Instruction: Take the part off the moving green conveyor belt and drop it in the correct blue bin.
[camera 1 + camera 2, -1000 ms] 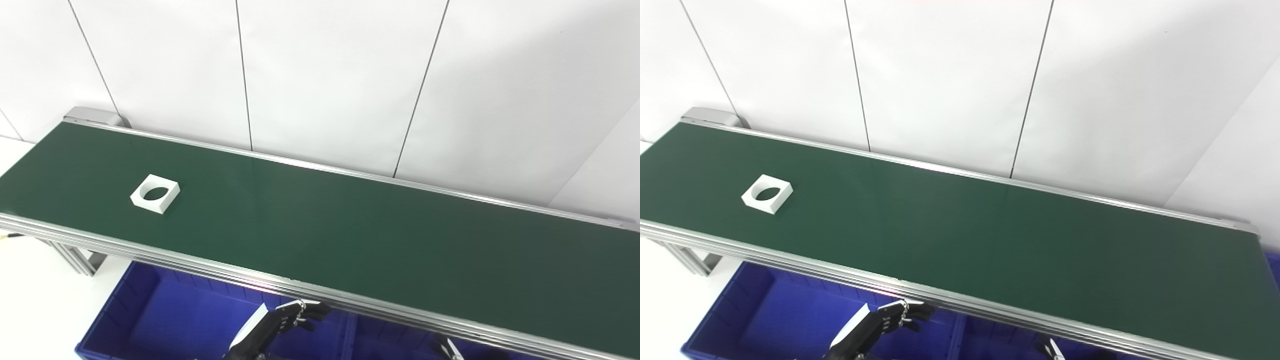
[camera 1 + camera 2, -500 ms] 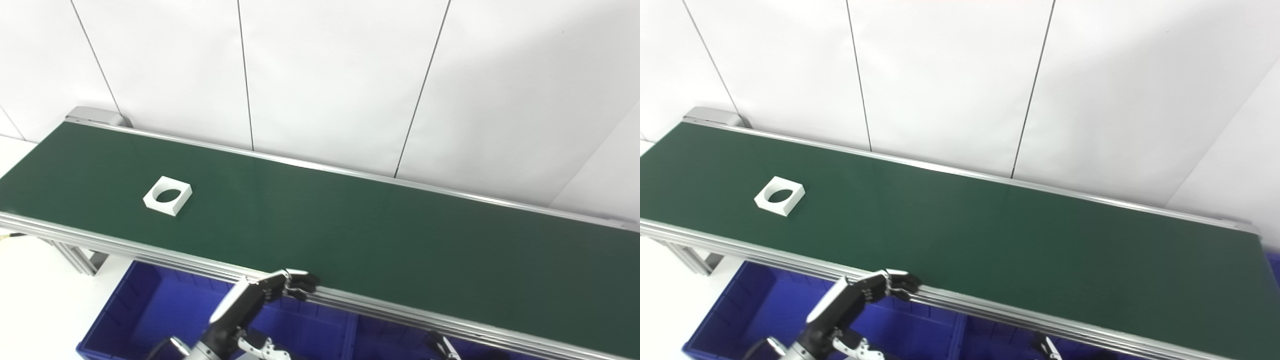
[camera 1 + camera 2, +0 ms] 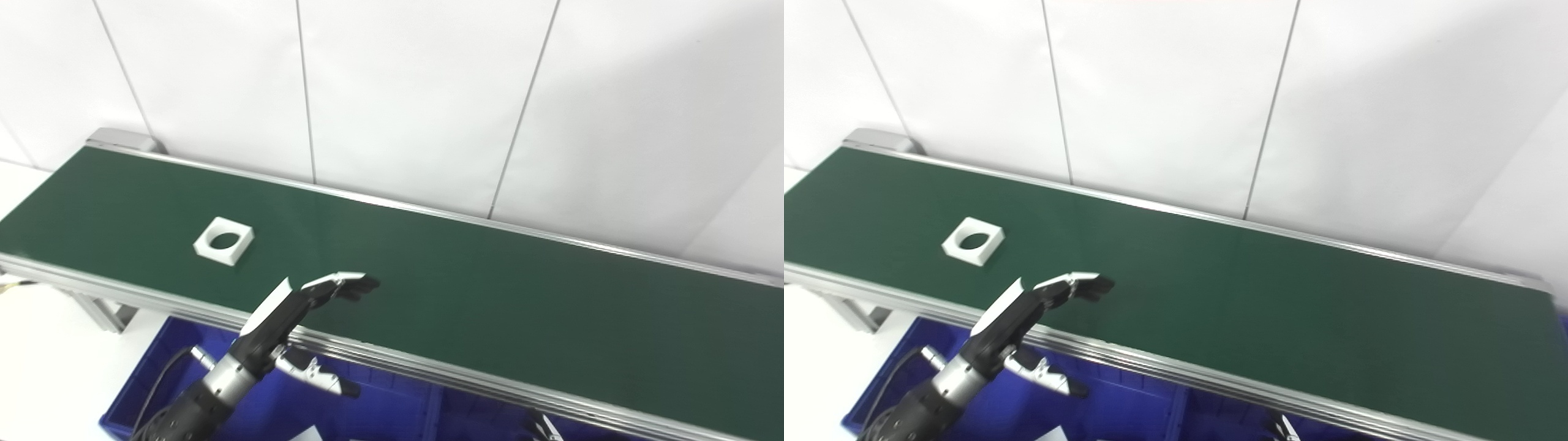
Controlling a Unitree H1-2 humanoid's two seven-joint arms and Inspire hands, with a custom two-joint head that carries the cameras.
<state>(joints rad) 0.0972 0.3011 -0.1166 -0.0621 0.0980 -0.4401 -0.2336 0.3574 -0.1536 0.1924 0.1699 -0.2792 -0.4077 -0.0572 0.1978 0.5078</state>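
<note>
Left eye view: head-high, looking down across the conveyor belt (image 3: 429, 288) toward the wall (image 3: 398, 92).
Right eye view: same aim, set slightly rightward.
Shared: nearly everything.

belt (image 3: 465, 294): matt green | rail (image 3: 429, 367): brushed metal | bin (image 3: 153, 373): glossy plastic

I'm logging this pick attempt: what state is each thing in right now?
White square part: flat on the belt, untouched.
Left hand: open, raised over the belt's near edge, holding nothing.
Right hand: barely visible, state unclear.
Green conveyor belt: carries only the part.
Blue bin: under the belt.
</note>
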